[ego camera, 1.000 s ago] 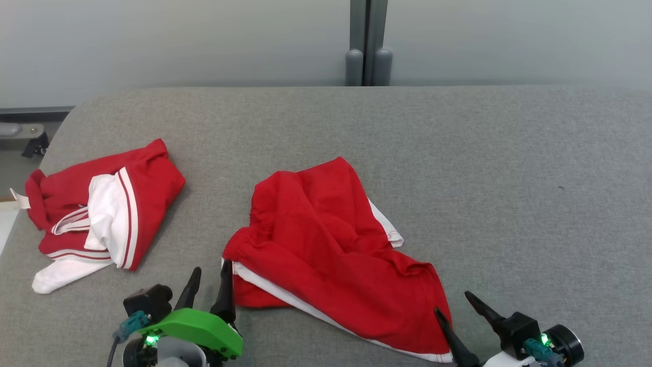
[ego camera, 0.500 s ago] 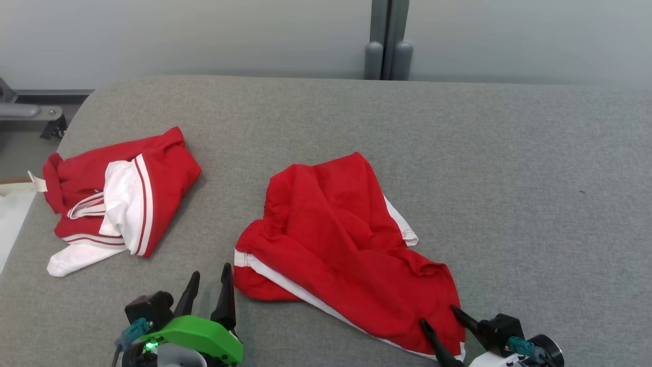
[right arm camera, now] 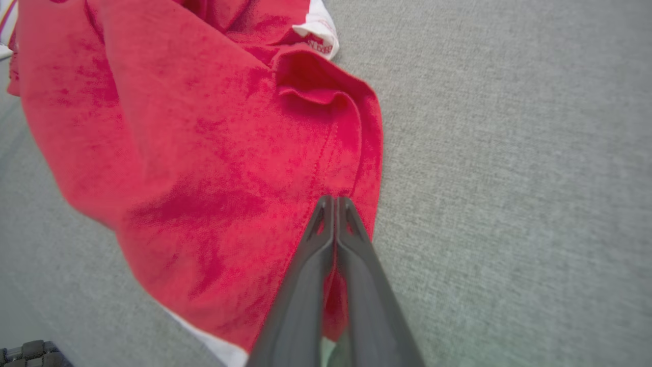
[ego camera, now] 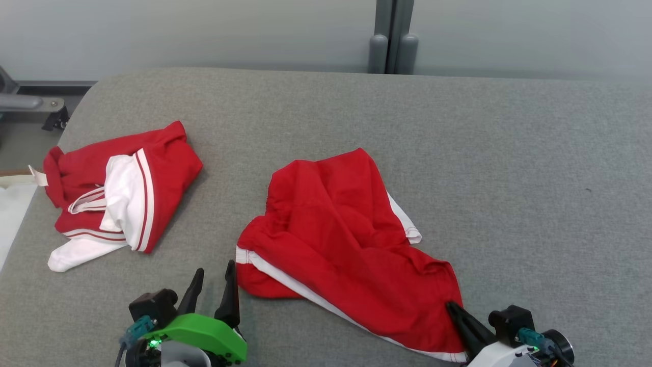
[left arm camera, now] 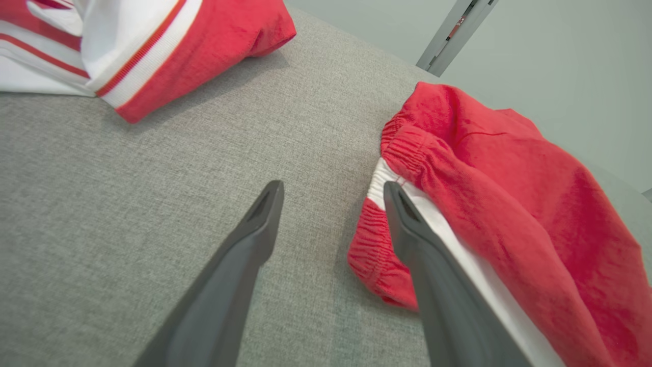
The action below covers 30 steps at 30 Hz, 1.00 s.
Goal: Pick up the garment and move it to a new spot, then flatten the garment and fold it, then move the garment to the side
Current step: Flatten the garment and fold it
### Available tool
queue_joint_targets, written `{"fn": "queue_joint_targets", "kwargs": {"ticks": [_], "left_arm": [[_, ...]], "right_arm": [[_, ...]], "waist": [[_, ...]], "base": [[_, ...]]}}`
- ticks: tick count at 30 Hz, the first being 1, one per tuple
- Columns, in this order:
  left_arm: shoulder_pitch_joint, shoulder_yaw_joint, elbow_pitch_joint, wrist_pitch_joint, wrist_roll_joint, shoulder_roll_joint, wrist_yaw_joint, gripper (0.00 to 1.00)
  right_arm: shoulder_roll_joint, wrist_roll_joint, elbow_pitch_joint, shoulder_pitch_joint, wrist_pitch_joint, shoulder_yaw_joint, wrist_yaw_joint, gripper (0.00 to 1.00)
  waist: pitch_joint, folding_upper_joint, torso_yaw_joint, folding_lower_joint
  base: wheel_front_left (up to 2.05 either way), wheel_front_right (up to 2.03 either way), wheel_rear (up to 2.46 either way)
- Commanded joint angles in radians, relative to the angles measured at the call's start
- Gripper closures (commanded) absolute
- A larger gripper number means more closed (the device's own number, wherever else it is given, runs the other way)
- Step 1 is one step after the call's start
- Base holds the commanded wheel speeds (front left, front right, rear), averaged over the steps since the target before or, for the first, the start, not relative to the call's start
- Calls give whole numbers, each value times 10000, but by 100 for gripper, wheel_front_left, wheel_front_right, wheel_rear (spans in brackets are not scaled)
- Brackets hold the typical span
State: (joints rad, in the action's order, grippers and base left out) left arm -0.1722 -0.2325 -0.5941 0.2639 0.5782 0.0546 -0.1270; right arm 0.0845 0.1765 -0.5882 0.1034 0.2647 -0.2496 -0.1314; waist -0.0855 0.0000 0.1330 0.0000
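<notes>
The garment (ego camera: 163, 163), a red jersey with white sleeves, red-white trim and a small white tag, lies bunched at the table's left; its trimmed edge (left arm camera: 214, 41) also shows in the left wrist view. Apart from it, a pair of red shorts (ego camera: 346, 229) with a white side stripe and elastic waistband lies crumpled in the middle. My left gripper (ego camera: 216, 267) stands open just left of the waistband (left arm camera: 402, 148), nothing between its fingers (left arm camera: 332, 188). My right gripper (ego camera: 451, 305) is shut on the shorts' near right hem (right arm camera: 335, 199).
The grey fabric-covered table (ego camera: 509, 153) stretches wide to the right and back. A grey post (ego camera: 392, 46) stands behind the far edge against a pale wall. Off the rounded left corner sit a metal bracket (ego camera: 30, 104) and something white (ego camera: 12, 214).
The head camera has shifted, so the scene slid right and up. My right gripper came in onto the shorts' near right corner and closed from wide open. The left gripper stayed open.
</notes>
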Motion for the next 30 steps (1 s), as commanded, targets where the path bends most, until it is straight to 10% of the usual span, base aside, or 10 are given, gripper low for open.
{"fn": "queue_joint_targets", "kwargs": {"ticks": [1, 27, 28, 29, 30], "left_arm": [[-156, -17, 22, 8, -94, 2, -36, 0], [-1131, -1009, 454, 8, 296, -21, -55, 0], [-1133, -1008, 487, 8, 269, -23, -55, 0], [-1110, -992, 514, 6, 218, -21, -55, 0], [-1047, -947, 534, 6, 157, -15, -55, 0]], "right_arm": [[-10, -69, -30, 111, -4, 16, 14, 100], [1054, -1720, -1339, 4470, -1, 2747, 14, 100], [1007, -1867, -1438, 4496, -1, 2912, 14, 68], [946, -1935, -1428, 4494, -1, 3017, 14, 10], [854, -2014, -1415, 4405, -1, 3083, 14, 0]], "waist": [[-74, 0, 28, 0], [-1468, 0, 379, 0], [-1399, 0, 343, 0], [-1350, 0, 310, 0], [-1263, 0, 257, 0]], "base": [[0, 0, 0], [0, 0, 0], [0, 0, 0], [0, 0, 0], [0, 0, 0]]}}
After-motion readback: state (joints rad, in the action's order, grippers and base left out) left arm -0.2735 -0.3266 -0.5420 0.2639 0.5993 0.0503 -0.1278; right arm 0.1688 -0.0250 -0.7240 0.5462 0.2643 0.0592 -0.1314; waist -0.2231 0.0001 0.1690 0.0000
